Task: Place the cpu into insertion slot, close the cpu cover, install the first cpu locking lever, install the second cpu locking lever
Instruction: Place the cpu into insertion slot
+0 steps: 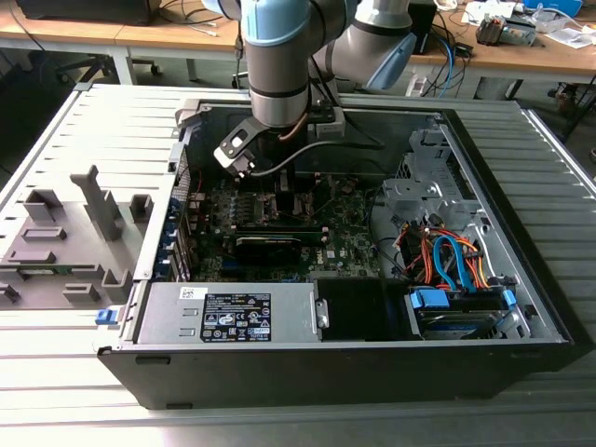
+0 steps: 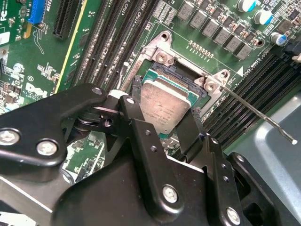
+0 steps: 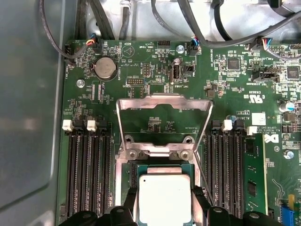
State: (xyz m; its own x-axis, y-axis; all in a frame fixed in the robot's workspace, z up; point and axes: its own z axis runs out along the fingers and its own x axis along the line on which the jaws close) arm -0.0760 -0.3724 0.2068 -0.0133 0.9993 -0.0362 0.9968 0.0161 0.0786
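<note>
Second wrist view: gripper (image 2: 164, 112) clamped on the cpu (image 2: 164, 103) over the insertion slot (image 2: 162, 74), fingers (image 2: 140, 120) hiding the slot's near half.

Nothing really readable tbh, just tiny silkscreen on the motherboard (image 3: 141, 61) and a printed sticker (image 1: 237, 317) on the 7 o'clock power supply (image 1: 168, 312).

Premises: a robotics or electronics laboratory workshop. Evidence: an industrial robot arm (image 1: 279, 56) stands over an opened desktop computer case (image 1: 279, 372), which lies on its side on a ribbed metal worktable (image 1: 74, 121). The bare motherboard (image 3: 150, 70) is exposed in the first wrist view. Grey moulded fixture blocks (image 1: 56, 251) sit on the worktable at the exterior view's left. Behind run wooden benches (image 1: 112, 33) carrying loose cables (image 1: 452, 56) and small equipment (image 1: 507, 30).
</note>
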